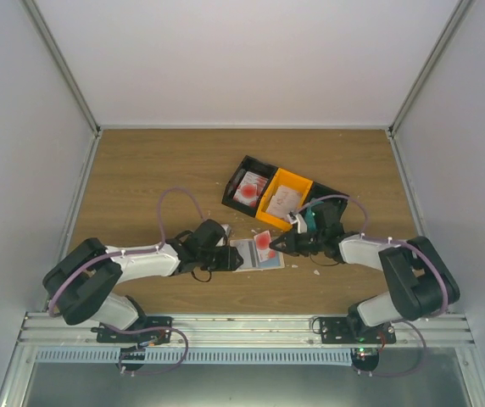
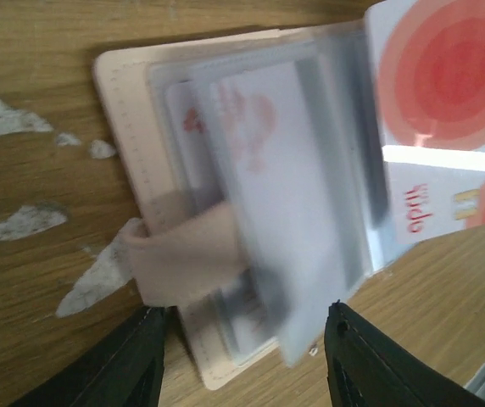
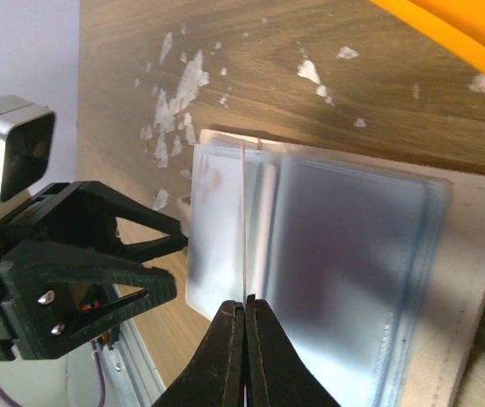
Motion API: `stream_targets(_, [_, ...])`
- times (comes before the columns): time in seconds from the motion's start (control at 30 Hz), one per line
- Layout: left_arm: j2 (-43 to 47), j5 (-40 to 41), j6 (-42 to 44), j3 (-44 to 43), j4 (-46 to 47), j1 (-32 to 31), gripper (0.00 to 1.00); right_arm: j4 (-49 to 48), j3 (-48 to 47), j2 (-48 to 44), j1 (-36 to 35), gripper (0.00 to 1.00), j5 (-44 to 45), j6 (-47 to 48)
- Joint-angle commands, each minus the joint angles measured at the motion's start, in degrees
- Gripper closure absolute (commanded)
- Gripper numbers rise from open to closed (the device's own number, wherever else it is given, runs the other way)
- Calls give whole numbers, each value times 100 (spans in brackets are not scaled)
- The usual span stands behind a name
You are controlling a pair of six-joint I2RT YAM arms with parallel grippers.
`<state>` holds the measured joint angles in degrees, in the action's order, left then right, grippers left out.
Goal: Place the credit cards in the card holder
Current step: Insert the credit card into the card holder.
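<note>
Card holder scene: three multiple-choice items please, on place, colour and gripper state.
1. Where is the card holder? A. in the black bin B. on the table C. in the orange bin
2. The round mark on the white card is: A. red B. green C. blue
3. The right gripper is: A. wide open B. out of view C. shut on the white card
B: it lies open outside the black bin and orange bin. A: red rings show. C: its jaws pinch the card's edge.
</note>
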<state>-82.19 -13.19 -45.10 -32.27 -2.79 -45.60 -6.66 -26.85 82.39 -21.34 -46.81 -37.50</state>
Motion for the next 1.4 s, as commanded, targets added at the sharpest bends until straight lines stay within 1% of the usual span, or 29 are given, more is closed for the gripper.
stream_targets(0.0, [-244, 219, -257, 90, 205, -175, 46, -439, 188, 314, -83, 100, -56, 60])
stream_targets(0.17, [-380, 361, -379, 99, 241, -344, 52, -669, 271, 536, -124, 99, 83, -72])
stream_targets(0.27, [-403, 465, -390, 81, 164, -385, 56, -1049, 367, 694, -134, 99, -97, -290])
stream_targets(0.37, [-386, 548, -382, 117, 164, -409, 60, -1227, 428, 820, -154, 99, -143, -454])
stream_targets(0.53, [-403, 570, -389, 150, 147, -448, 69, -1131, 502, 747, -151, 100, 249, -737])
stream_targets(0.67, [-424, 566, -420, 192, 92, -465, 72, -1191, 659, 654, -160, 99, 511, -1027])
stream_targets(0.8, [-446, 462, -438, 228, 130, -473, 74, -1305, 613, 824, -227, 99, 314, -1071])
stream_targets(0.93, [-497, 328, -440, 209, 182, -493, 75, -1284, 431, 936, -512, 100, 188, -1045])
stream_targets(1.13, [-525, 281, -451, 178, 190, -528, 75, -1249, 179, 1056, -823, 99, 343, -1173])
stream_targets(1.37, [-458, 155, -468, 229, 261, -572, 75, -1456, -51, 1226, -1265, 99, 694, -1652])
